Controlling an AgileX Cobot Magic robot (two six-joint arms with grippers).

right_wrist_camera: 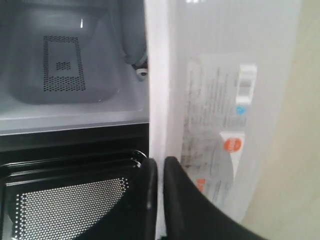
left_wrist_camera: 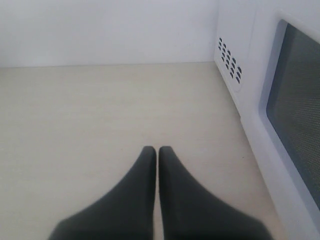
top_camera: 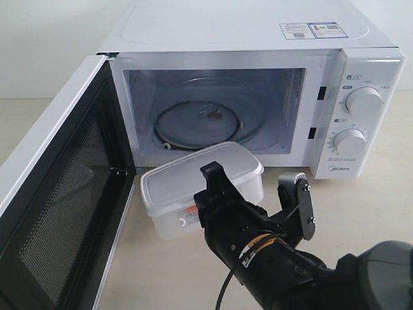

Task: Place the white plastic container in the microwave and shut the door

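The white plastic container (top_camera: 177,184) sits lidded before the microwave (top_camera: 245,39), door (top_camera: 51,194) open.

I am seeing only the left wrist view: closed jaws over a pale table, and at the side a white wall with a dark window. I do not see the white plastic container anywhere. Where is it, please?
Observer: The exterior view shows the white plastic container standing on the table directly in front of the microwave. Its lid is on and it is not inside yet.
Operator: Thank you. Is the right arm holding it already?
Observer: Yes. In the right wrist view the right gripper has its jaws together with the container's rim between them. It looks toward the inner mesh of the open door and the cavity behind it.
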